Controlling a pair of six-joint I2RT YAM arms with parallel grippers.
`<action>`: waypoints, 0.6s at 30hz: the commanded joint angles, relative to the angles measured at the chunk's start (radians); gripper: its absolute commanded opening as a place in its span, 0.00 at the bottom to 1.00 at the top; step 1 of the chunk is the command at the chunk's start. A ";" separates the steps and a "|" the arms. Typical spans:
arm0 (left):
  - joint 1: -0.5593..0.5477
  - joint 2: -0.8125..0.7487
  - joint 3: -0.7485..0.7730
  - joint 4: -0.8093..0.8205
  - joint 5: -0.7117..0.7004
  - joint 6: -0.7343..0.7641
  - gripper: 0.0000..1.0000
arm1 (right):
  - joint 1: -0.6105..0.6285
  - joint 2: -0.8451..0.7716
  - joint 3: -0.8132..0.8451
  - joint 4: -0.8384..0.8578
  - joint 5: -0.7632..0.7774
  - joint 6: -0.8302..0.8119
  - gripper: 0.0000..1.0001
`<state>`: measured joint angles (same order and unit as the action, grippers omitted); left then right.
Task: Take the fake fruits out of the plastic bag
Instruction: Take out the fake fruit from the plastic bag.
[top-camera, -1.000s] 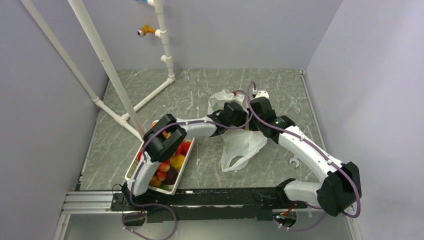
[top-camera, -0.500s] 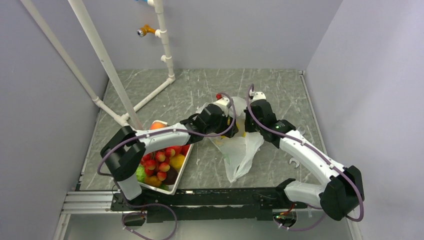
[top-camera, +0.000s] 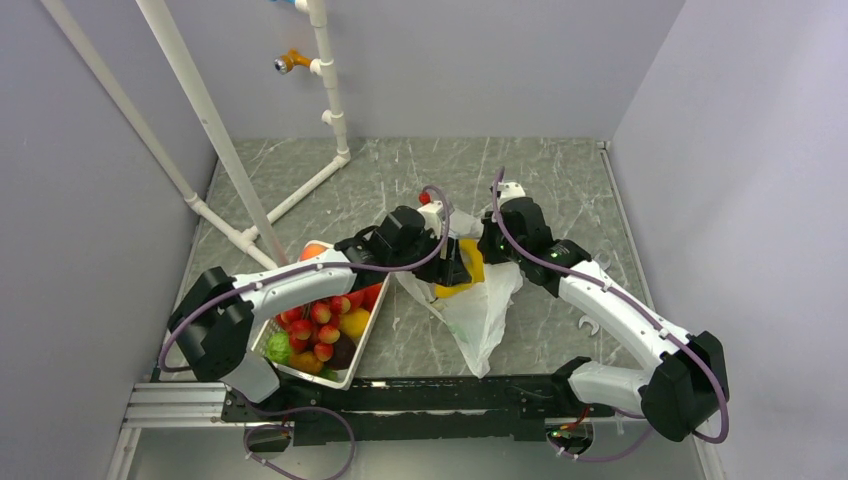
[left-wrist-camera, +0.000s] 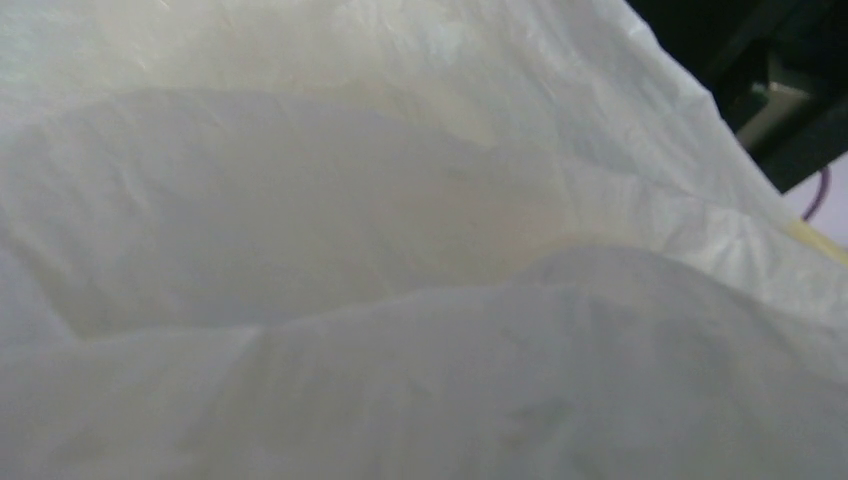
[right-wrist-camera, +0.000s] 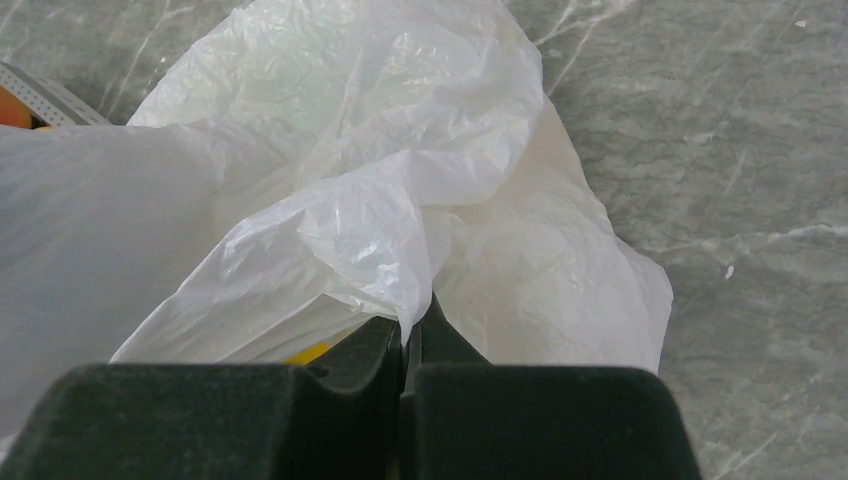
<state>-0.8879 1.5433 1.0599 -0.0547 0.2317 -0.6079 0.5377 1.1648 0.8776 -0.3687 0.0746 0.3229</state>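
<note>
On table (top-camera: 560, 180), plastic bag (right-wrist-camera: 400, 120) in right claw (right-wrist-camera: 408, 335)

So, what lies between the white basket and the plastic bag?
Only bare table, seen in the top external view; the left arm crosses above its far end.

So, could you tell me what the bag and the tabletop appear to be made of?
The bag looks like thin, translucent white plastic film: it crinkles into sharp folds with a soft sheen. The tabletop looks like grey-green marble with white veins and a matte finish, though it could equally be a printed laminate.
</note>
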 joint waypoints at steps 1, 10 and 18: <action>0.007 -0.088 0.004 0.028 0.213 -0.039 0.15 | -0.018 -0.008 -0.011 -0.028 0.048 0.000 0.00; 0.001 -0.064 -0.067 -0.068 0.144 0.033 0.13 | -0.021 -0.116 0.051 0.048 -0.029 0.128 0.00; -0.069 -0.056 -0.020 -0.145 0.065 0.124 0.09 | -0.029 -0.035 0.127 0.016 0.108 0.126 0.00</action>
<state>-0.9115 1.5024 0.9886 -0.1905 0.3294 -0.5556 0.5205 1.0737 0.9367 -0.3611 0.0940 0.4316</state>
